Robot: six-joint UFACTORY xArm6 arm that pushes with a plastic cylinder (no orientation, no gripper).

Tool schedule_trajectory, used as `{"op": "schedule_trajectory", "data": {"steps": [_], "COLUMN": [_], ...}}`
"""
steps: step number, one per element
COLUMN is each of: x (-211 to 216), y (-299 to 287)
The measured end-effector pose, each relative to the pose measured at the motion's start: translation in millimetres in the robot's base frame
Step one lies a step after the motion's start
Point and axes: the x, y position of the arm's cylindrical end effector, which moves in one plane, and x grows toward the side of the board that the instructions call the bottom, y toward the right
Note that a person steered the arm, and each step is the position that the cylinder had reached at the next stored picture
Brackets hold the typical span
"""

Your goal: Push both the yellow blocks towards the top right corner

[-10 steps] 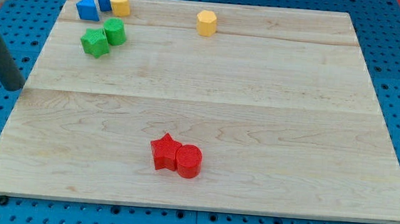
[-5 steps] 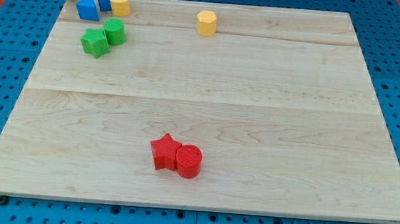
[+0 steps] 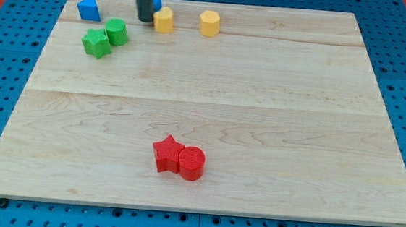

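Two yellow blocks lie near the view's top: a rounded yellow block [image 3: 164,20] and, to its right, a yellow hexagon block [image 3: 209,23]. My tip [image 3: 146,19] stands just left of the rounded yellow block, touching or almost touching it. A blue block [image 3: 157,3] is partly hidden behind the rod. The board's top right corner [image 3: 353,16] is far to the right.
A blue block [image 3: 89,7] sits at the top left. A green star [image 3: 95,43] and a green cylinder [image 3: 116,31] lie below it. A red star [image 3: 166,154] and a red cylinder [image 3: 192,163] touch near the view's bottom middle.
My tip swept from the board's left edge to the top left and then right. The rounded yellow block and one blue block were pushed right, away from the other blue block.
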Motion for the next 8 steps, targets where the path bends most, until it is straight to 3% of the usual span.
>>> {"op": "schedule_trajectory", "data": {"steps": [3,5,6,8], "x": [5.1,-5.3,-32.3,3.8], "y": [125.3,72.0,118.3,181.6]}}
